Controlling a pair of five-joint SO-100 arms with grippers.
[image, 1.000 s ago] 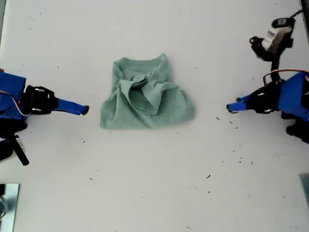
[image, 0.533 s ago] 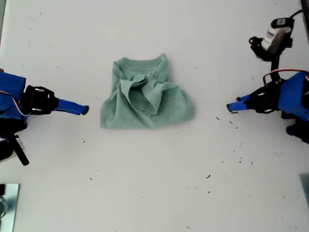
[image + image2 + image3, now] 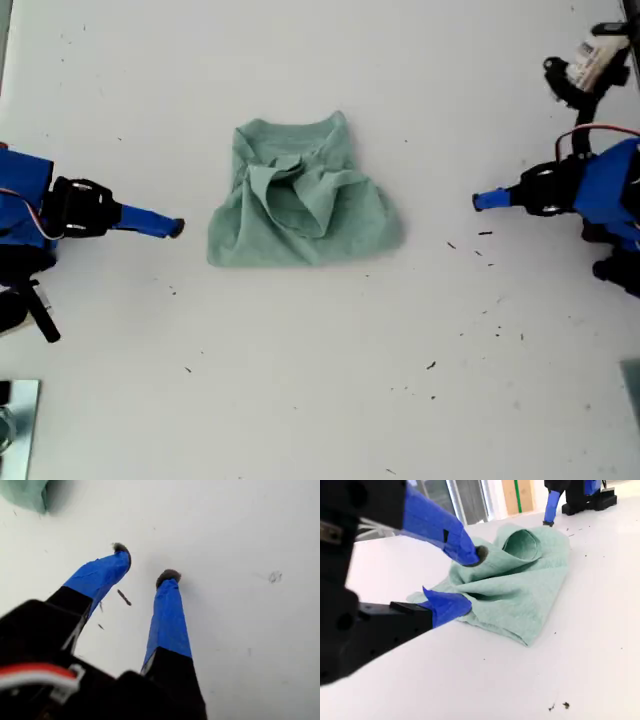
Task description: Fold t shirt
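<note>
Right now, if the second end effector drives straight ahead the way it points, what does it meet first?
Probably the pale sage-green cotton t shirt: my second end effector, jaws open, points at its near edge across bare white table.

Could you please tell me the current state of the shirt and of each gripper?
t shirt: roughly folded and rumpled, lying on the table, held by neither gripper.
my first gripper: open, empty, over bare table, apart from the t shirt.
my second gripper: open, empty, pointing at the t shirt, not touching it.
</note>
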